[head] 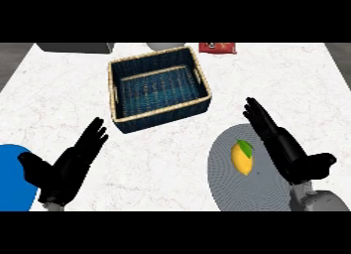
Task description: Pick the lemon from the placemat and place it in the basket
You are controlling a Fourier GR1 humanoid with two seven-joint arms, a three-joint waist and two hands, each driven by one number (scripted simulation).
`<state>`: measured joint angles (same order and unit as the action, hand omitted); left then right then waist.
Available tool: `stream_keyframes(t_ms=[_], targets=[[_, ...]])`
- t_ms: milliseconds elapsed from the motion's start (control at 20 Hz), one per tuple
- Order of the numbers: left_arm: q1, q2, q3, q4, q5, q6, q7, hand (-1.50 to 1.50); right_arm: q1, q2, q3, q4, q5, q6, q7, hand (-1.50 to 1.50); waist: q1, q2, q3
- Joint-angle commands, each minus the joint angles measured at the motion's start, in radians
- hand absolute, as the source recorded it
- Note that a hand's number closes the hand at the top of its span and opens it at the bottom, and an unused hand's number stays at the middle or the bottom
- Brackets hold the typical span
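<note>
Lemon (242,158) with green leaf on grey placemat (230,191), 4 o'clock on counter (61,99) | basket (164,116) at 12 o'clock, well apart from lemon | right hand (297,159) just beside lemon at its 3 o'clock, fingers (263,121) straight, released | left hand (61,173) at 7 o'clock, fingers straight, released | blue object (6,173) at 8 o'clock edge

The white marbled worktop (54,99) fills the view. A grey block (74,47) lies at 11 o'clock, at the far edge. A pale rounded item (161,46), partly cut off, sits at 12 o'clock. A red packet (217,47) lies at 1 o'clock. A blue rounded shape (4,176) occupies 8 o'clock.
</note>
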<state>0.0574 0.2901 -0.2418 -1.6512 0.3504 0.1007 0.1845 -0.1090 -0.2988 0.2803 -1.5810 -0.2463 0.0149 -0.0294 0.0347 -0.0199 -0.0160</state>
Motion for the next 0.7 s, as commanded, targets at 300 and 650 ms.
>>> stream_keyframes(t_ms=[300,650], targets=[[-0.073,-0.017,0.124,-0.020,-0.127,0.148,-0.180,0.00,0.090,-0.101,0.025,-0.250,0.303,-0.156,-0.124,1.50,-0.065,0.008,0.012],[-0.084,-0.065,0.096,-0.011,-0.166,0.187,-0.202,0.00,0.139,0.281,0.248,-0.109,0.741,-0.676,0.083,-1.50,-0.049,0.017,0.012]])
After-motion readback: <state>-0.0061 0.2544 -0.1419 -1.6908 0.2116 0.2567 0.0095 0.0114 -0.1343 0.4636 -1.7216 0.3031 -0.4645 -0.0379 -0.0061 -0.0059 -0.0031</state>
